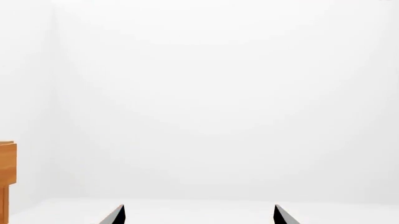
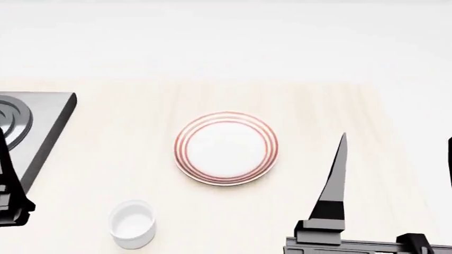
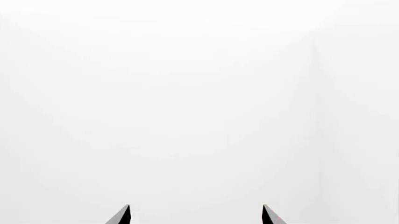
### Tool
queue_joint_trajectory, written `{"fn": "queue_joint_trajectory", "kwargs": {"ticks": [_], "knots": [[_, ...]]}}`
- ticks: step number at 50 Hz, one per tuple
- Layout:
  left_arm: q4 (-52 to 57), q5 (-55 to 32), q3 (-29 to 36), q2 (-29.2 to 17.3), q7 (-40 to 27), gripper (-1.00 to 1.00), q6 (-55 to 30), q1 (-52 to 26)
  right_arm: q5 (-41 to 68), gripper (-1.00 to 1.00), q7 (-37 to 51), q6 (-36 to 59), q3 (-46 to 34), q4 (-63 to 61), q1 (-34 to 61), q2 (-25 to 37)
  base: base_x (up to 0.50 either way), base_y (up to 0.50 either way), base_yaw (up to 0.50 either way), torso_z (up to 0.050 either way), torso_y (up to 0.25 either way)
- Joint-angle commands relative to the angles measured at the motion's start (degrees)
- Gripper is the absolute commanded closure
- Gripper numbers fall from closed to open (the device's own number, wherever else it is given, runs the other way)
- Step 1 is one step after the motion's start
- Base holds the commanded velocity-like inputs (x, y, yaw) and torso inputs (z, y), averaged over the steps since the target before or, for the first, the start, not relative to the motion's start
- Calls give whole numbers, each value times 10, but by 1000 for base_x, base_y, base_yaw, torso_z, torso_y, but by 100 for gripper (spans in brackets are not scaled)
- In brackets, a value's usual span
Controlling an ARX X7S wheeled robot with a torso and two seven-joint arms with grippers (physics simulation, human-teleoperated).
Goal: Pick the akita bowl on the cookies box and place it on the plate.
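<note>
The plate (image 2: 226,148), white with thin red rings, lies flat on the pale wooden table (image 2: 339,106) in the head view. The akita bowl and the cookies box are out of view in every frame. My right gripper (image 2: 395,153) is raised over the table to the right of the plate, open, with one dark finger (image 2: 337,174) standing tall and the other at the frame's edge. In the right wrist view the right gripper (image 3: 196,214) faces a blank white wall, with nothing between the tips. My left gripper (image 1: 199,214) is open too, also facing white wall.
A small plain white ramekin (image 2: 132,223) stands near the table's front, left of the plate. A grey stove top (image 2: 39,119) occupies the left side, with part of my left arm (image 2: 8,185) in front of it. A wooden edge (image 1: 6,177) shows in the left wrist view.
</note>
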Motion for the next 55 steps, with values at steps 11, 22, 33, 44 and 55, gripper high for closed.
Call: {"fn": "queue_joint_trajectory", "kwargs": {"ticks": [11,22,33,44,55], "knots": [[-19,-31,-14,-2,15,-100,24,5,4,-100,18,-7,6,4,-3,9,45,0,0,25,0],[-15,-46,-22,-3,13,-100,20,7,16,-100,24,-5,8,3,-5,15,0,0,0,50,0],[-12,-56,-25,-6,14,-100,21,9,24,-100,26,-11,7,2,-10,21,0,0,0,50,0],[-13,-59,-22,-9,14,-100,22,10,28,-100,28,-13,6,3,-10,27,0,0,0,50,0],[-19,-89,-35,-13,27,-100,25,7,35,-100,34,-10,19,2,-8,36,0,0,0,21,0]]}}
